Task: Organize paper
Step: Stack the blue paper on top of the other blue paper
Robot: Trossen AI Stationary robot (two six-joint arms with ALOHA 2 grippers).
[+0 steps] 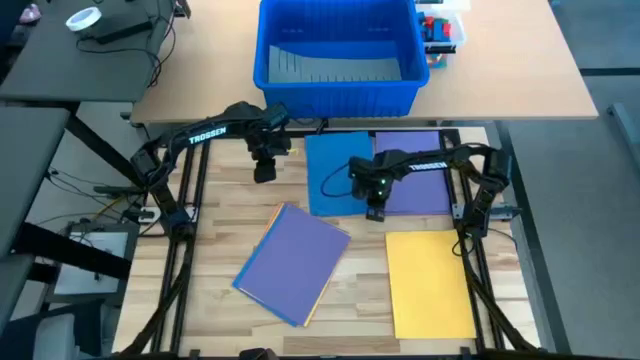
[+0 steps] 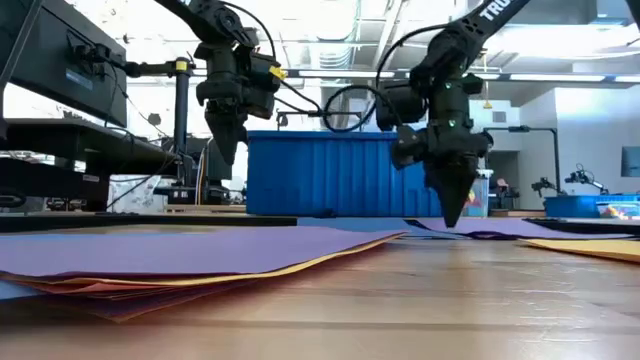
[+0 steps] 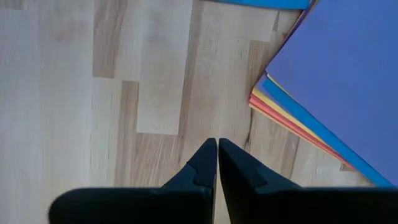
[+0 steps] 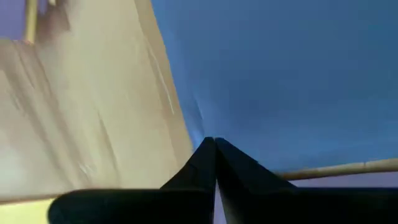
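We saw the right gripper (image 1: 375, 212), fingers together, touching the blue sheet (image 1: 336, 172); beside that sheet lay purple (image 1: 414, 170) and yellow (image 1: 430, 282) sheets and a purple-topped stack (image 1: 292, 262); the left gripper (image 1: 264, 172) hung pressed together.

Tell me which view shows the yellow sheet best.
The high view: the whole yellow sheet lies flat near the table's front right. The low view shows only its thin edge; the right wrist view perhaps a corner; the left wrist view nothing.

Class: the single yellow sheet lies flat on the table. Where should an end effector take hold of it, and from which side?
Probably the yellow sheet's front corner near the table edge, coming from above: it lies flat and alone on the wood, so only an edge or corner can be lifted.
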